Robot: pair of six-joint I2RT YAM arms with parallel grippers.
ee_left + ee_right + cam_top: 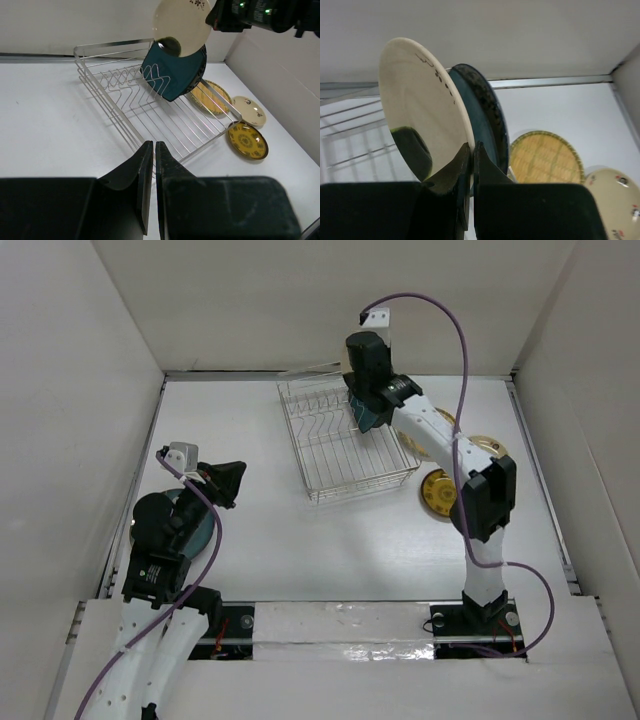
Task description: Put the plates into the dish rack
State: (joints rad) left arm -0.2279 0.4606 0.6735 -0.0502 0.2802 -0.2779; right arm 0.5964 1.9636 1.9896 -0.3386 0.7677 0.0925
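Cream plate (420, 105) pinched by right tool (471, 146) — over rack (330, 455).

dish rack (340, 455): shiny metal wire | cream plate (420, 110): glossy, smooth

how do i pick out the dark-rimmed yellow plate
Find the wire dish rack mid-table. Of the plates lying flat to its right, this plate is nearest the right arm's base. Only it has a dark rim around a patterned yellow centre.
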